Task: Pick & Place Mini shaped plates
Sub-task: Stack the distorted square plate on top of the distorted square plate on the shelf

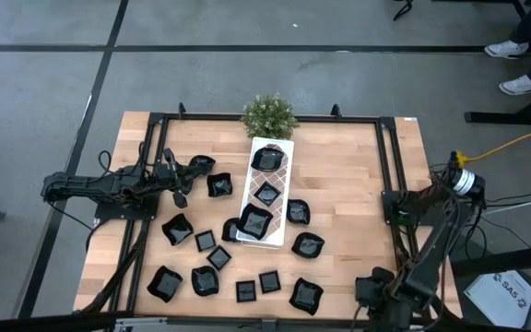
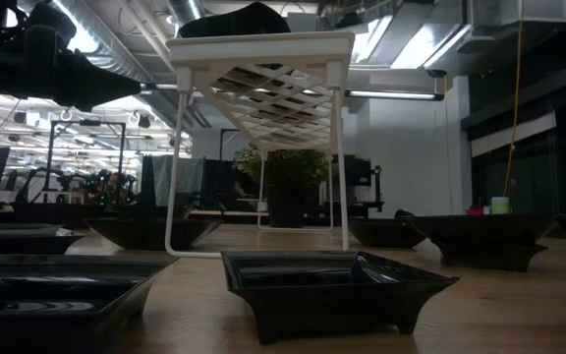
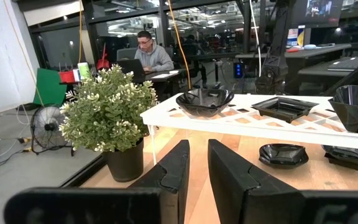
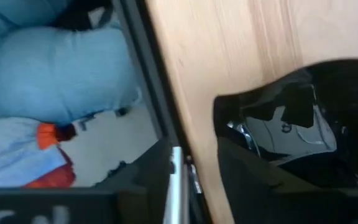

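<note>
Several mini shaped plates, small glossy black dishes, lie scattered on the wooden table [image 1: 339,184]. Three more [image 1: 267,159] [image 1: 266,194] [image 1: 255,221] sit on the white lattice tray [image 1: 279,189], which stands raised on thin legs [image 2: 170,147]. My right gripper [image 1: 373,288] [image 4: 194,168] hangs over the near right corner, tilted down and open, with nothing between its fingers. One black plate [image 4: 291,118] shows just beyond one finger. My left gripper [image 1: 179,184] [image 3: 197,162] rests level at the table's left with a narrow gap and holds nothing.
A small green potted plant [image 1: 268,115] [image 3: 107,118] stands at the far edge behind the tray. A black metal frame [image 1: 387,157] runs around the tabletop. Bare wood lies right of the tray. A person sits at a desk [image 3: 151,56] far behind.
</note>
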